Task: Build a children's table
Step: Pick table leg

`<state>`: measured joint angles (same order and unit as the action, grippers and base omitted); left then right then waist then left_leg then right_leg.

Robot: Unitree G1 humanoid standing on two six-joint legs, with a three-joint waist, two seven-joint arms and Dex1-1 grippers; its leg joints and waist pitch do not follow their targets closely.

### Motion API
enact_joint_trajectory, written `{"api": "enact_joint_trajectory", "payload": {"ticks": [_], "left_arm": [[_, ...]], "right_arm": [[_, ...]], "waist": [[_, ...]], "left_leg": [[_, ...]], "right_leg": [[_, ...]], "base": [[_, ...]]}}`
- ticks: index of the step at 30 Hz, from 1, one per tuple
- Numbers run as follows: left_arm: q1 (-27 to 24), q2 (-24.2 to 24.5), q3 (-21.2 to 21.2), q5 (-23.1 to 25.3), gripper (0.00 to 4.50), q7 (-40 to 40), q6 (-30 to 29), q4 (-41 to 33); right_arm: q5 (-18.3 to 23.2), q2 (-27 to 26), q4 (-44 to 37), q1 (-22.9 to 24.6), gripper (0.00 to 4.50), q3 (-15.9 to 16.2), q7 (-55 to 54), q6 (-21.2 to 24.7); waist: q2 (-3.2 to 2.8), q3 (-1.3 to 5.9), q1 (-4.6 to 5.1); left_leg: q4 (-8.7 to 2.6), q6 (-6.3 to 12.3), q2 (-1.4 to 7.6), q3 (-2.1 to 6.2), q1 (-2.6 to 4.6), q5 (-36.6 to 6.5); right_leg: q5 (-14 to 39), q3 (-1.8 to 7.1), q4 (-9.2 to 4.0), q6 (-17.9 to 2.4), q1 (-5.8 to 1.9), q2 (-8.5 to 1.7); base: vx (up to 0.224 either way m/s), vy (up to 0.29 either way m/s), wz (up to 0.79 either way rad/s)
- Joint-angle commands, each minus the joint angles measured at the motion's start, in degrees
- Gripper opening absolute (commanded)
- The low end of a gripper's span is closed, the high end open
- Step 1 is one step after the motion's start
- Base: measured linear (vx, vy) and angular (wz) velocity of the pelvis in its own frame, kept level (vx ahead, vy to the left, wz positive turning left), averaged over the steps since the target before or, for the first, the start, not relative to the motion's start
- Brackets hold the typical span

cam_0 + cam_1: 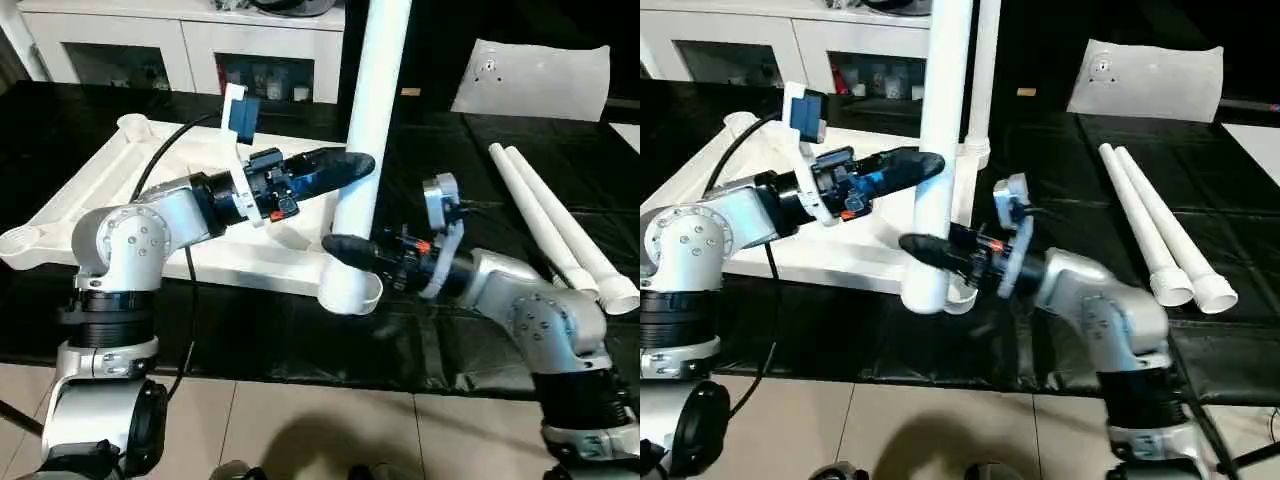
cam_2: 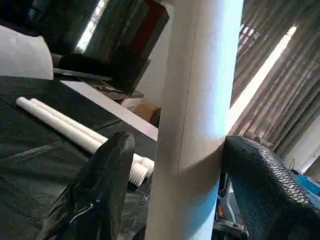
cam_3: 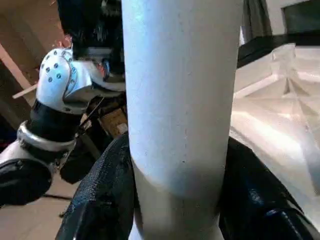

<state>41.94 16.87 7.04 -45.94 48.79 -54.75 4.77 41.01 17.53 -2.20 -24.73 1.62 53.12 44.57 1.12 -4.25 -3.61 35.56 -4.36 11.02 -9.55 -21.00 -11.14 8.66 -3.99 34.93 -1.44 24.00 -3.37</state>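
White tabletop (image 1: 120,200) lies ribbed side up — 1 leg (image 1: 368,130) upright at its near corner, 2 legs (image 1: 560,225) flat beside.

White table (image 1: 300,340) (tabletop (image 1: 100,200), two legs (image 1: 560,225))

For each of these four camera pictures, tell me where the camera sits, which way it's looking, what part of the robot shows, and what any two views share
Left eye view: head, looking forward and down at the tabletop; both silver forearms show.
Right eye view: head, slightly aside, same scene; right gripper is closed on the upright leg.
Left wrist view: along the left gripper, toward two spare legs; both fingers flank the leg.
Right wrist view: along that gripper, toward the left arm.
Shared: all four show the upright leg.
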Motion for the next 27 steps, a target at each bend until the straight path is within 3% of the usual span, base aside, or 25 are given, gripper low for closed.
{"api": "enact_joint_trajectory", "payload": {"ticks": [1,4,7,12,18,27], "left_arm": [[-0.62,1.20,-1.18,1.96,3.42,1.26,1.96,-0.18],[-1.01,1.57,-1.30,1.06,3.42,3.23,2.12,-0.57],[-1.35,1.40,-1.48,0.20,2.89,3.93,1.82,-1.47],[-2.27,1.93,-4.04,1.34,2.89,5.35,3.24,-2.64],[-2.57,3.14,-8.00,6.66,2.89,6.06,6.75,-2.33],[-2.61,1.90,-6.24,4.43,2.89,5.25,6.66,-1.66]], "right_arm": [[0.88,1.38,-2.25,0.08,1.89,-0.05,1.49,0.57],[0.60,2.22,-2.29,0.10,1.89,0.49,2.11,0.64],[0.19,3.13,-2.16,0.09,1.89,1.06,2.60,0.45],[-1.58,3.84,-1.80,-0.08,1.89,2.23,3.00,-0.15],[-3.42,4.51,-1.50,-0.45,1.89,3.80,2.74,-1.37],[-4.49,4.48,-1.01,-0.52,1.89,3.95,2.28,-2.24]], "waist": [[0.19,4.46,-0.35],[0.19,4.51,-0.28],[0.18,4.50,-0.32],[0.22,4.45,-0.36],[0.29,4.39,-0.25],[0.34,4.46,-0.19]], "left_leg": [[-4.20,0.80,1.10,0.32,0.15,-8.82],[-4.14,0.63,1.08,0.26,0.08,-8.41],[-4.14,0.69,1.15,0.27,0.15,-8.50],[-4.15,0.72,1.18,0.26,0.13,-8.59],[-4.22,0.55,1.15,0.34,0.15,-9.08],[-4.08,0.55,1.16,0.20,0.13,-8.85]], "right_leg": [[27.34,2.28,-5.54,-3.83,-3.43,-3.89],[27.30,2.27,-5.46,-3.83,-3.44,-3.91],[26.63,2.23,-5.37,-4.44,-3.41,-3.87],[26.85,2.29,-5.34,-4.64,-3.35,-3.94],[29.36,2.23,-5.73,-2.86,-3.28,-3.93],[27.02,2.25,-5.39,-4.57,-3.31,-3.91]], "base": [[0.000,0.000,0.00],[0.000,0.000,0.00],[0.000,0.000,0.00],[0.000,0.000,0.00],[0.000,0.000,0.00],[0.000,0.000,0.00]]}}
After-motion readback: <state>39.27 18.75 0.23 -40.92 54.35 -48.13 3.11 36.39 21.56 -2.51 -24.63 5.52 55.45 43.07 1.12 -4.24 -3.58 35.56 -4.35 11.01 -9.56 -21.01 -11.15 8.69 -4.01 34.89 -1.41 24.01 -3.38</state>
